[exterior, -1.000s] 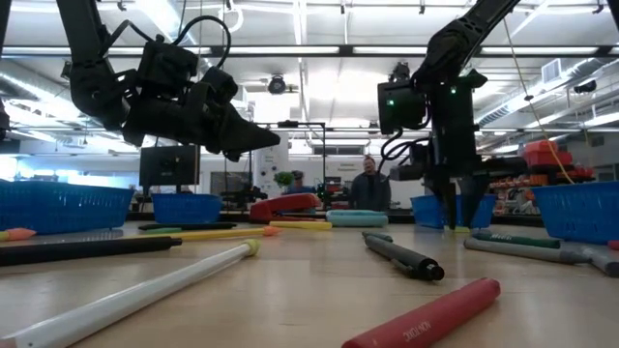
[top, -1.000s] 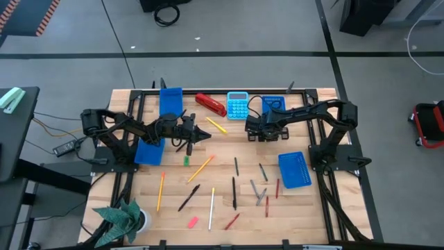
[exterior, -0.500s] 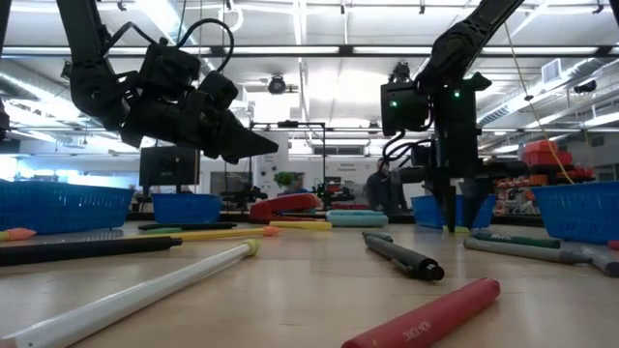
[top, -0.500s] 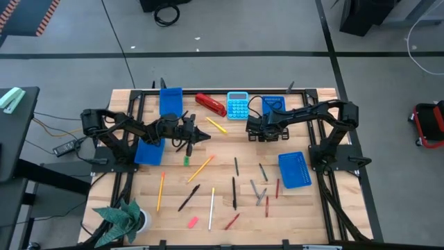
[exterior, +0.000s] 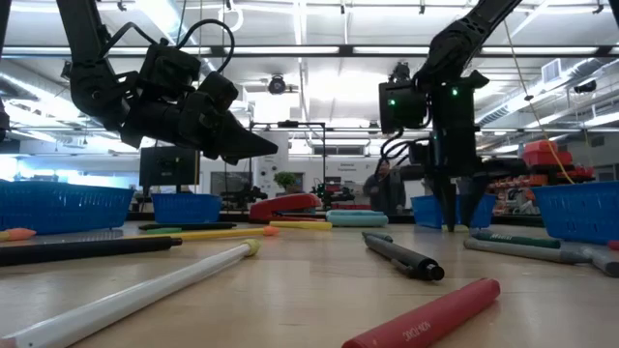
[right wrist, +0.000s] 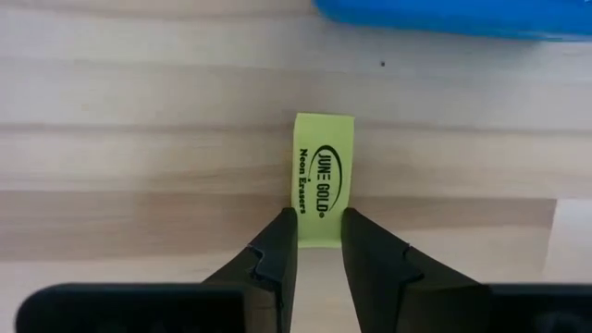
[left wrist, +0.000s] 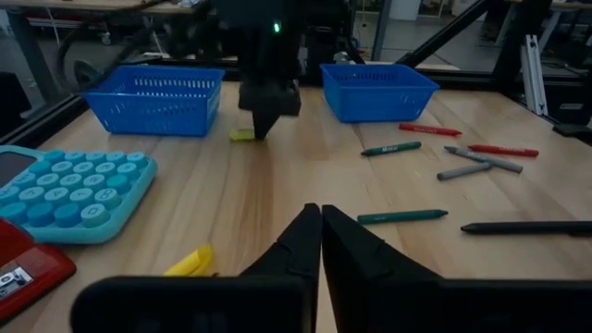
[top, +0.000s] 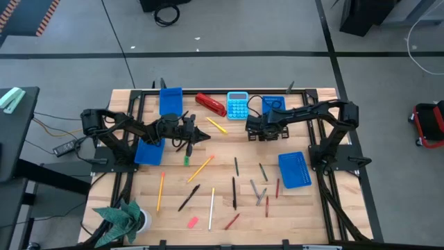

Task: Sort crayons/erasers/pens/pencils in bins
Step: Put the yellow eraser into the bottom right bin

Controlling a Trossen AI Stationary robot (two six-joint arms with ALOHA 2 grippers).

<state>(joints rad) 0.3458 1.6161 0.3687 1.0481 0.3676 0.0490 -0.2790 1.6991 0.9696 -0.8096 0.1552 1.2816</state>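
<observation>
1. The table [top: 298, 208] carries the calculator [top: 238, 105] at its far edge. This serves as the landmark.
2. The right gripper [right wrist: 319, 217] stands just to the right of the calculator, low over the wood. Across the last second it has not shifted. Its fingers [right wrist: 277, 245] are drawn narrow and press both sides of the yellow eraser [right wrist: 324, 148]. By judgement the grasp is settling, and the lift is not yet begun.
3. The left gripper [left wrist: 321, 217] hovers left of the calculator and nearer the front. Its fingers are closed together on nothing, and it has barely moved.
4. The nearest bin [top: 272, 103] sits just right of the calculator, close behind the yellow eraser. It is the likely destination, and its near wall must be cleared on the lift.
5. The red stapler [top: 210, 104] lies just left of the calculator and stays clear of that path.
6. The pens, pencils and crayons lie scattered well in front of the calculator, still unsorted.
7. The green eraser [top: 186, 160] lies front-left of the calculator, also unsorted.
</observation>
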